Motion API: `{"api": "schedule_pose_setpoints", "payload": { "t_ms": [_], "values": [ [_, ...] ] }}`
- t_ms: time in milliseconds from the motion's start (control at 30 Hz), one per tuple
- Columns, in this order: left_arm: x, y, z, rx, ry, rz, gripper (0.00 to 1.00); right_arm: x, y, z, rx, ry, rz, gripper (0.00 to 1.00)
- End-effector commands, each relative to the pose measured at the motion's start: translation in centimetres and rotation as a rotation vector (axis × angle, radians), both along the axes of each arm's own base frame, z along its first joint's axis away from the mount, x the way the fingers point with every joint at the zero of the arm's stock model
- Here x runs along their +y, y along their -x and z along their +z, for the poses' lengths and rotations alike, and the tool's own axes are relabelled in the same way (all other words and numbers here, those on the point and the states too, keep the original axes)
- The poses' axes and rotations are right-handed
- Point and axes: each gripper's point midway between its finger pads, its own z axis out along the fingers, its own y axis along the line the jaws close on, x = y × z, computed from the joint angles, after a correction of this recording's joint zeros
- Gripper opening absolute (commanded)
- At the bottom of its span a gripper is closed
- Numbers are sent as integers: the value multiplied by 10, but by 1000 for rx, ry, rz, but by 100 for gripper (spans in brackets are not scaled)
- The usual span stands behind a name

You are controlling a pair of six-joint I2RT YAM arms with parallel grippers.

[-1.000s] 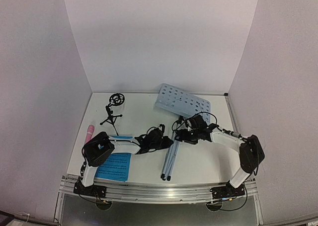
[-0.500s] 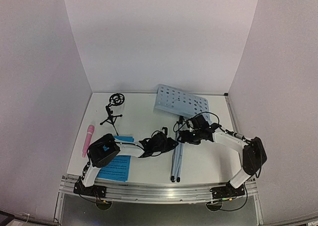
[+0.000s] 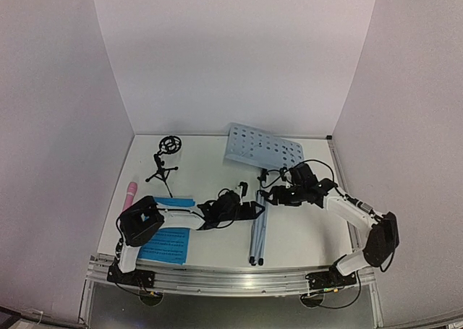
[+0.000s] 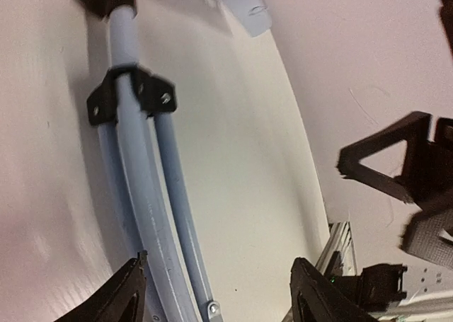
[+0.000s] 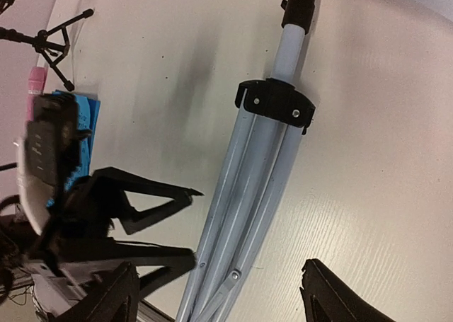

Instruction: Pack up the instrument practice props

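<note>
Left gripper [image 4: 219, 304] is wide open. The folded silver tripod legs [image 4: 145, 194] sit between its fingers, hard against one finger, not clamped; can't tell if they touch. Right gripper [image 5: 221, 301] is also wide, straddling the same legs, holding nothing. Music stand [image 3: 264, 150] lies flat mid-table, long axis near-far: perforated desk toward the back wall, leg tips toward the near edge.

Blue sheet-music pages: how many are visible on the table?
1. One blue page lies by the base of the left arm, partly covered by that arm. Others could be hidden underneath.
</note>
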Motion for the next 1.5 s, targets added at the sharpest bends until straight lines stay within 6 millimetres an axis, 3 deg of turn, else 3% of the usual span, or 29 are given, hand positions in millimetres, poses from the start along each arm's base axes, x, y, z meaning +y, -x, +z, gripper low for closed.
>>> {"api": "schedule_pose_setpoints", "payload": {
  "t_ms": [0,67,233,333,500,667,733,833,900,1033,1167,1367,1467],
  "values": [
    [27,-16,79,-244,39,-88,91,-6,4,28,-68,-6,15,76],
    [43,-17,95,-306,42,-112,99,-11,2,33,-93,5,6,77],
    [86,-6,126,-488,5,-149,99,-30,-5,37,-146,51,-41,78],
    [118,-2,129,-540,-87,-126,100,-54,-16,36,-191,111,-92,78],
    [173,5,121,-540,-209,-123,99,-110,-36,40,-276,137,-233,80],
    [252,-17,120,-468,-148,10,100,-150,-39,23,-303,111,-331,80],
    [283,-20,119,-474,-165,52,99,-161,-37,13,-302,116,-356,80],
    [315,-19,123,-493,-152,93,99,-169,-38,4,-312,117,-383,80],
    [342,-23,121,-472,-147,175,100,-174,-40,1,-333,120,-398,80],
    [422,-45,113,-440,-246,475,100,-193,-43,-4,-432,178,-447,80],
    [482,-48,96,-390,-386,708,100,-201,-46,4,-564,179,-487,80],
    [538,-34,54,-302,-617,901,100,-207,-41,-5,-624,201,-501,80],
    [547,-32,54,-336,-681,919,100,-207,-39,-8,-638,199,-504,80]
  ]
}}
